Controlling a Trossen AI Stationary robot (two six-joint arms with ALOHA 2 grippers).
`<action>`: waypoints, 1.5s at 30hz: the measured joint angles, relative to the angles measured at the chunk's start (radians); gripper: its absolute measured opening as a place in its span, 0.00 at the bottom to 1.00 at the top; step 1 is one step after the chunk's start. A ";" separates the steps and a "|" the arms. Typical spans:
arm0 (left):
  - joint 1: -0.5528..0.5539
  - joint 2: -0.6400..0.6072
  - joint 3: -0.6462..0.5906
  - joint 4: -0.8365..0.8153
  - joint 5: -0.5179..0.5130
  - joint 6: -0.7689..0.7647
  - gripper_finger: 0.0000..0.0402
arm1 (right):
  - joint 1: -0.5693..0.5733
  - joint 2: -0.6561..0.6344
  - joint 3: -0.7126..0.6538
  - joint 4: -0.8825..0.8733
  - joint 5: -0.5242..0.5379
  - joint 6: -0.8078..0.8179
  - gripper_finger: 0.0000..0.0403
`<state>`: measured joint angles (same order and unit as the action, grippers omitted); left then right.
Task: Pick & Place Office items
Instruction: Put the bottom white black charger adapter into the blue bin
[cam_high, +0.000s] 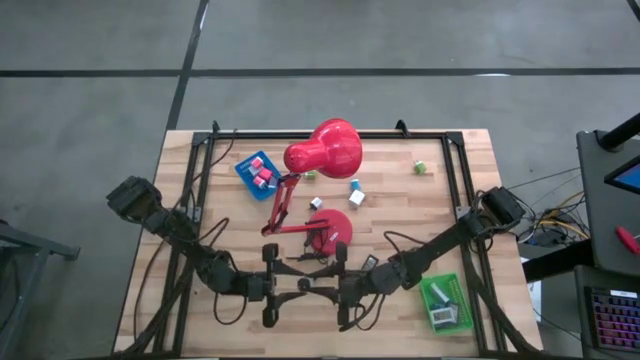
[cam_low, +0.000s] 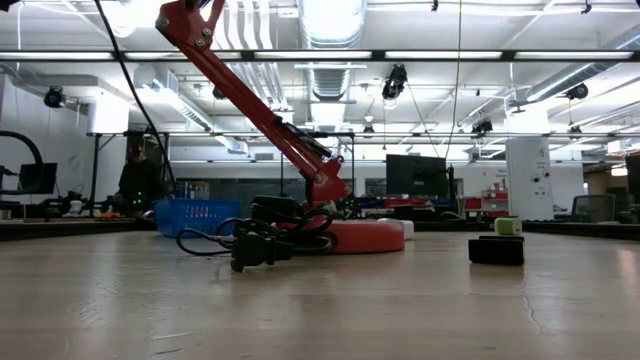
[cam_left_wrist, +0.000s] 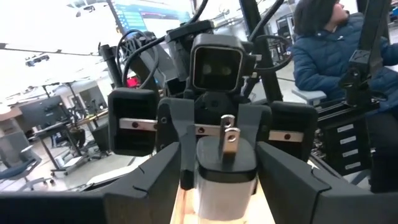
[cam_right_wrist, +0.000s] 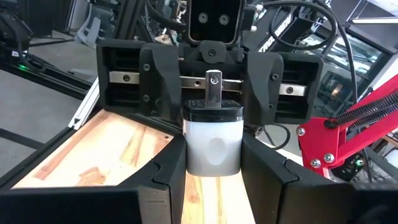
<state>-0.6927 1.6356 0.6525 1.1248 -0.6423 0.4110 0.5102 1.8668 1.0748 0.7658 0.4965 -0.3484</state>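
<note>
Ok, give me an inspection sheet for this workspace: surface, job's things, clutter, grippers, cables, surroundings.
Surface: wooden table, black frame rails along its sides.
Job's things: pink and white pieces in the blue tray; more pieces in the green tray; green block and teal and white blocks loose by the lamp.
Clutter: red desk lamp standing mid-table.
Grippers: left gripper and right gripper face each other at the front middle, a white black-capped object between them; unclear which holds it.
Cables: black cable coiled beside the lamp's base.
Surroundings: person in a blue jacket beyond the table.
</note>
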 joint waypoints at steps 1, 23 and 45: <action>0.002 0.000 0.000 -0.003 0.001 0.000 0.52 | 0.000 0.000 0.000 0.000 0.000 0.000 0.28; 0.056 0.019 0.003 -0.021 0.100 0.000 0.52 | 0.000 0.000 -0.001 -0.003 -0.007 -0.005 0.28; 0.056 0.051 0.042 -0.023 0.104 0.133 0.33 | 0.002 -0.001 -0.002 0.001 -0.003 -0.006 0.28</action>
<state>-0.6369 1.6863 0.6945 1.1016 -0.5381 0.5440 0.5117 1.8656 1.0729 0.7666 0.4934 -0.3545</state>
